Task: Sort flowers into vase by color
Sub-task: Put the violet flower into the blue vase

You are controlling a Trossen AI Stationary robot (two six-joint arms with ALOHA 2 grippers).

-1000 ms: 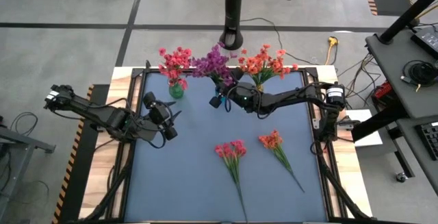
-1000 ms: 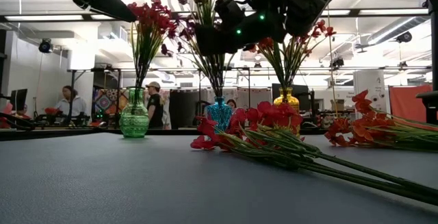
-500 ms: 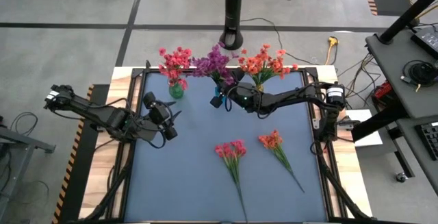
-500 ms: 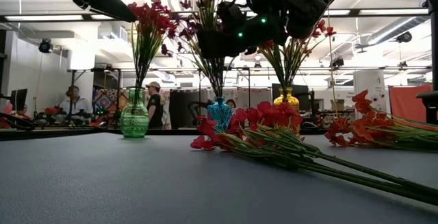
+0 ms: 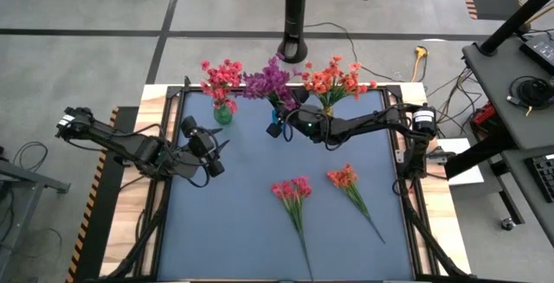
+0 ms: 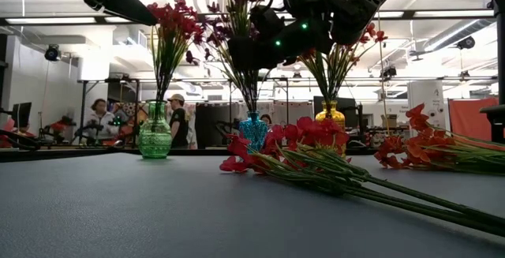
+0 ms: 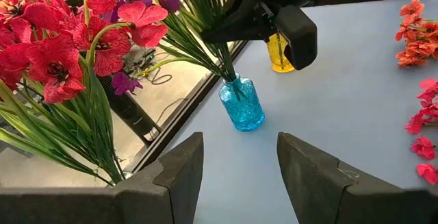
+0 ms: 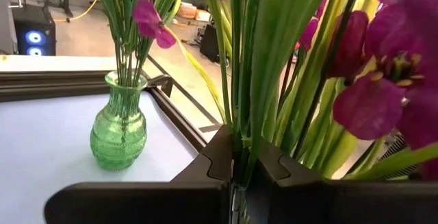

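High view: 3 vases are filled along the far edge. A purple bunch (image 5: 270, 80) is gripped by the right gripper (image 5: 290, 118) over the blue vase (image 7: 241, 105). Left gripper (image 5: 210, 155) is parked part-open, empty. 2 sprigs, pink-red (image 5: 293, 189) and orange-red (image 5: 343, 177), are left lying on the mat.

On my blue-grey worktop (image 5: 234, 222) I see three vases along the far edge: green vase (image 5: 223, 115), blue vase (image 6: 254, 131), yellow vase (image 6: 330, 117). Nearer me lie a pink-red sprig (image 5: 294, 195) and an orange-red sprig (image 5: 348, 184).

I can't make out any readable text, label, brand, number or sign from here, on the table, the arms or in the room behind.
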